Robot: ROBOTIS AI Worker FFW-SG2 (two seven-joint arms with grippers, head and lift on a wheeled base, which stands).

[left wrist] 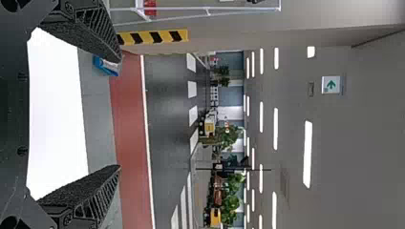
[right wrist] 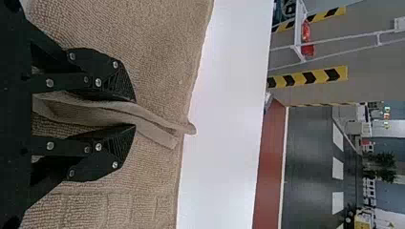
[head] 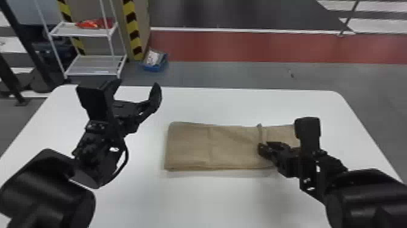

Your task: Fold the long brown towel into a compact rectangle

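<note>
While the left gripper [head: 136, 86] hangs, jaws wide apart, near the far left corner of the worktop [head: 242, 104], the right gripper [head: 265, 146] has its part-open fingers around a fold of the brown towel [head: 193, 145] (folded, nearer the right edge).

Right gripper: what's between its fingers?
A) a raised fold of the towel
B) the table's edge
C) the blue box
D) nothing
A: in the right wrist view, a raised fold of the brown towel runs between the fingers of the right gripper.
</note>
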